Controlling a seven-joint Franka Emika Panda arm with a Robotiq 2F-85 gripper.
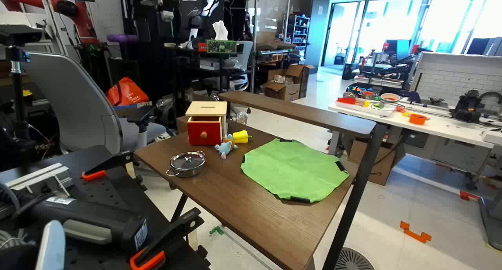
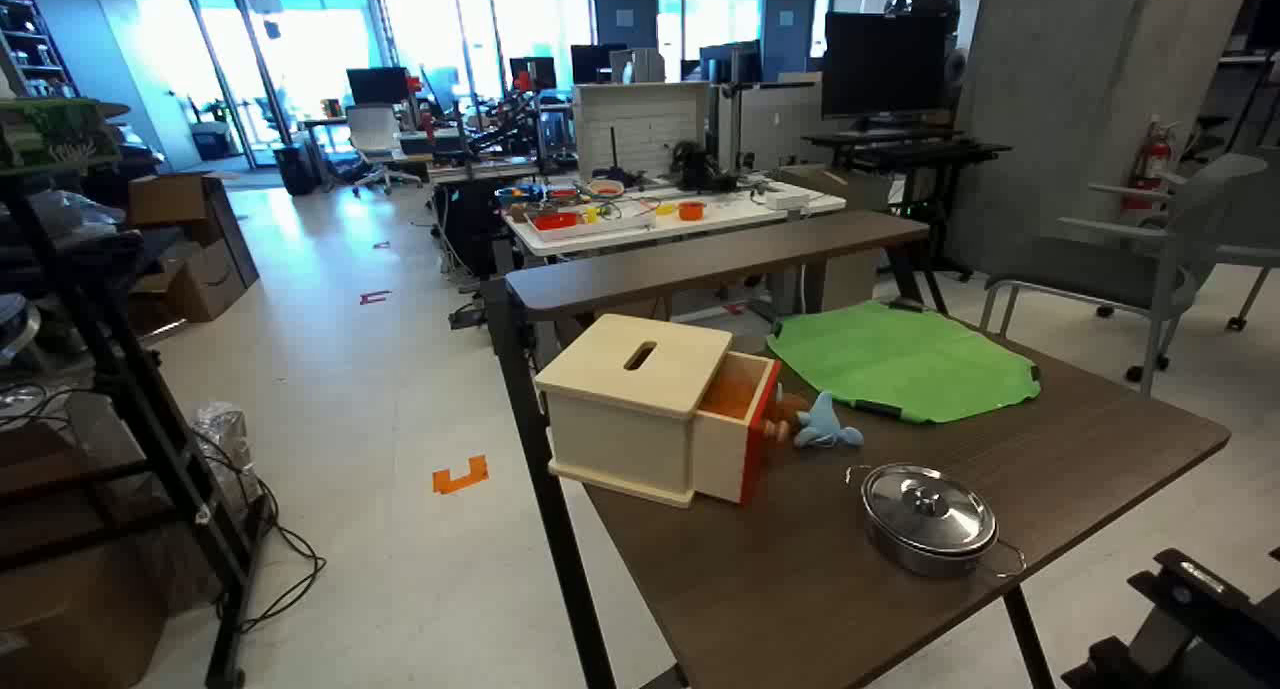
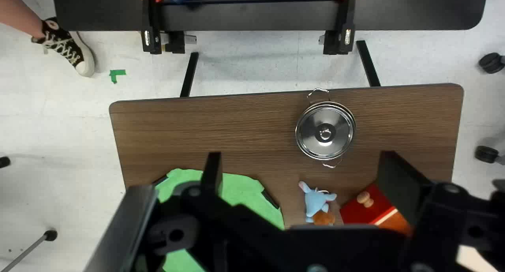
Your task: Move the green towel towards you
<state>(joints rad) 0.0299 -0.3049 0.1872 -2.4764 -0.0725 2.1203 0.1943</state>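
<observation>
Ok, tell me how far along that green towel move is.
Done: nothing I can confirm; the green towel lies spread flat on the wood-grain tabletop.
In hand: nothing; the tool stands wide open in the wrist view, and in both exterior views nothing grips the towel.
Left: apparently the whole job, gripping the towel and drawing it closer.

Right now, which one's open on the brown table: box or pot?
The wooden box: its red-fronted drawer is partly pulled out, while the silver pot has its lid on.
</observation>
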